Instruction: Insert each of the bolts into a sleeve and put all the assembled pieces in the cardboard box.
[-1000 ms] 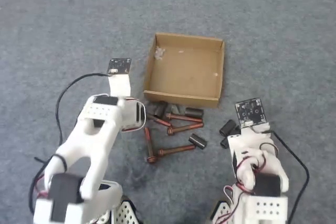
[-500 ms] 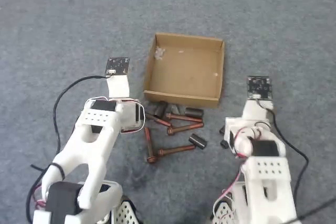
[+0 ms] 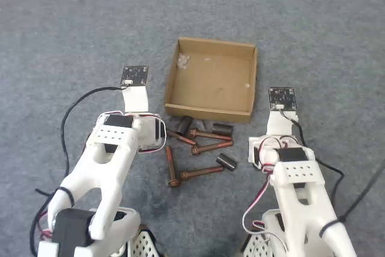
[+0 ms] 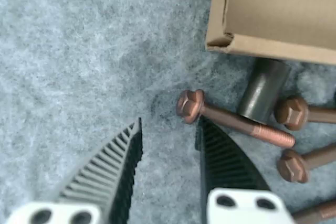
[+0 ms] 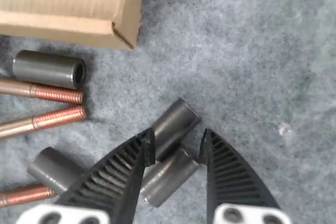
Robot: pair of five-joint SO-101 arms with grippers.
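On the left of the grey carpet point(image 3: 60, 34), we see the left gripper point(image 4: 169, 129) low over the floor, its jaws apart with nothing between them. The head of one bolt point(image 4: 190, 104) lies just beyond its fingertips, and the shank rests against the end of a dark sleeve point(image 4: 262, 95) beside a corner of the cardboard box point(image 3: 207, 112). In the middle, just in front of the box, we count five copper bolts point(image 3: 201, 173) scattered among three loose sleeves point(image 3: 226, 161). On the right, the right gripper point(image 5: 177, 141) sits low with its jaws spread either side of two sleeves point(image 5: 176, 123) that lie touching each other on the carpet.
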